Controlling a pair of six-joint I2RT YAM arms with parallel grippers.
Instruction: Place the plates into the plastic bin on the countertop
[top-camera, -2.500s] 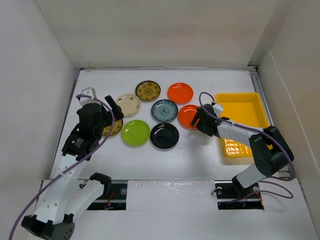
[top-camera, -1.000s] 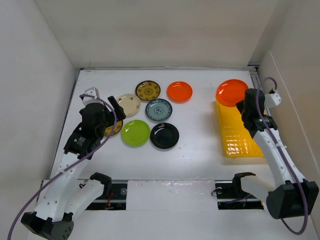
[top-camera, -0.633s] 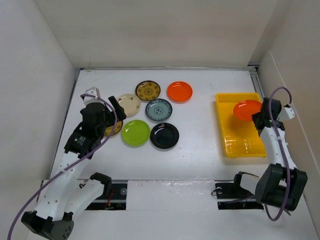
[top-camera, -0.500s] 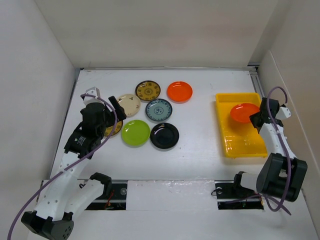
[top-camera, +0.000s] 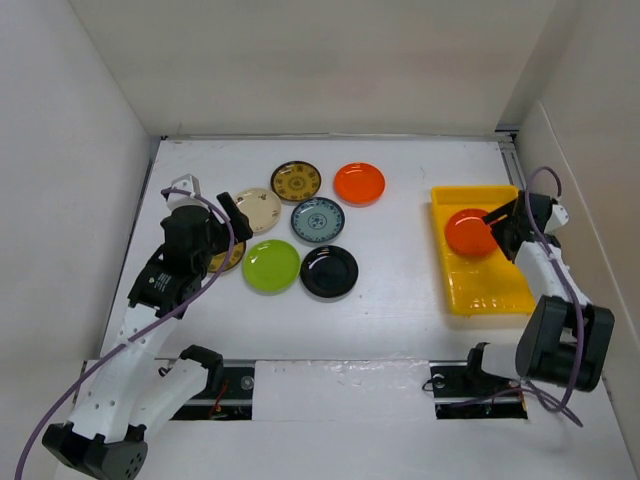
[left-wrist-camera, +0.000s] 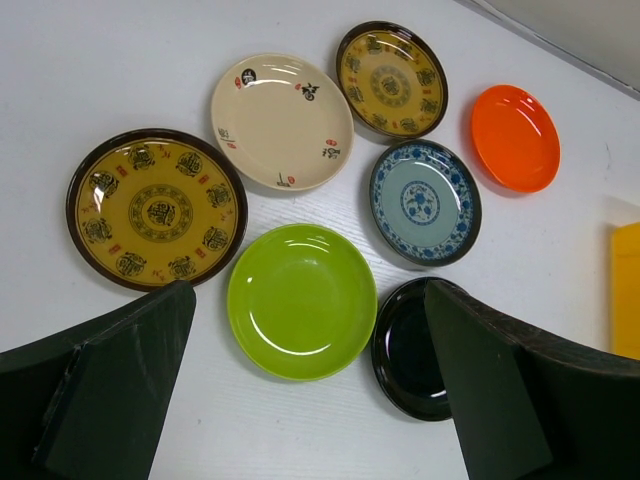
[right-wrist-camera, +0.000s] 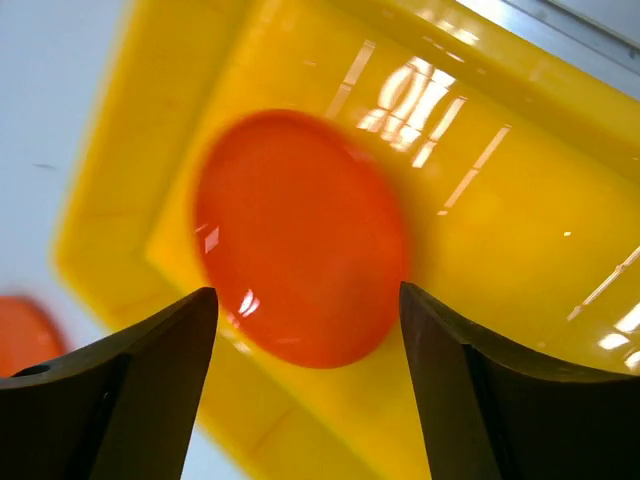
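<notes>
The yellow plastic bin (top-camera: 490, 288) stands at the right of the white countertop (top-camera: 400, 300). One orange plate (top-camera: 467, 232) lies inside it. My right gripper (top-camera: 503, 229) is open just right of that plate; in the right wrist view its fingers (right-wrist-camera: 307, 293) straddle the orange plate (right-wrist-camera: 300, 235) on the bin floor (right-wrist-camera: 500, 210) without touching it. My left gripper (top-camera: 226, 222) is open and empty, hovering over the left plates. Below it in the left wrist view lie the lime green plate (left-wrist-camera: 302, 301) and the black plate (left-wrist-camera: 410, 350).
On the countertop lie a brown-and-yellow plate (top-camera: 296, 181), an orange plate (top-camera: 360, 183), a cream plate (top-camera: 257, 210), a teal plate (top-camera: 318, 219), a lime green plate (top-camera: 271, 266) and a black plate (top-camera: 329, 271). A second brown-and-yellow plate (left-wrist-camera: 157, 209) lies under the left arm. White walls stand all round.
My right gripper carried an orange plate from the middle of the countertop over to the yellow bin and let it go there. The left arm has not moved.
</notes>
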